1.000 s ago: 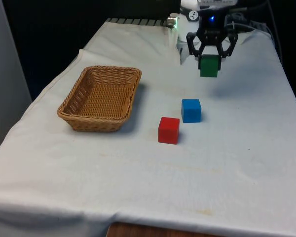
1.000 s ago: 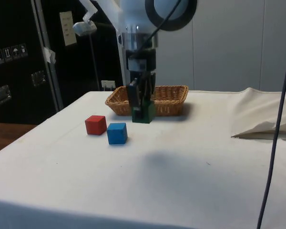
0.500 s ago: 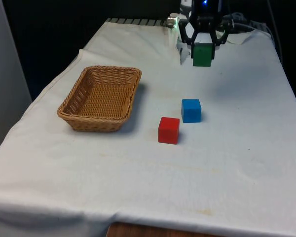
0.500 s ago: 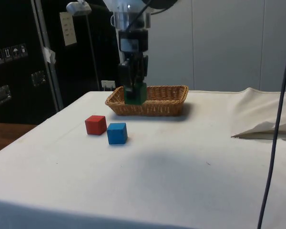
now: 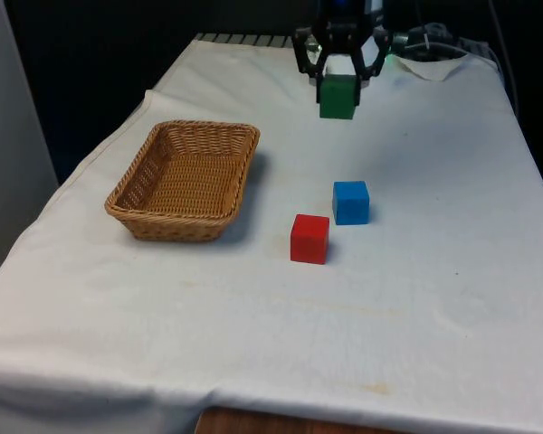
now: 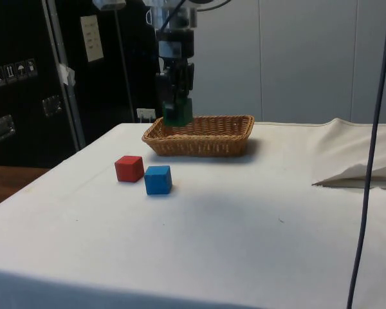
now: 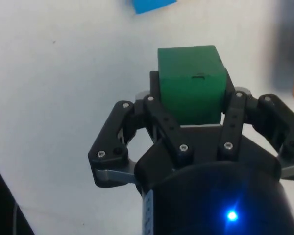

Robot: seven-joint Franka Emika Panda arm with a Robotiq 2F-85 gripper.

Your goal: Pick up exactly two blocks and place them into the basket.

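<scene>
The arm reaches down from above with its gripper (image 5: 338, 80) pointing straight at the table (image 5: 434, 298), held well above the cloth. The fingers (image 7: 159, 115) pinch a green block (image 5: 338, 97) between them — it hangs in the air, clear of the surface. In the side view the block (image 6: 177, 112) sits in front of the basket's (image 6: 202, 136) rim. The basket (image 5: 186, 179) lies towards the front view's left. A blue block (image 5: 350, 202) and a red block (image 5: 309, 239) rest on the cloth just beside each other, apart from the basket.
</scene>
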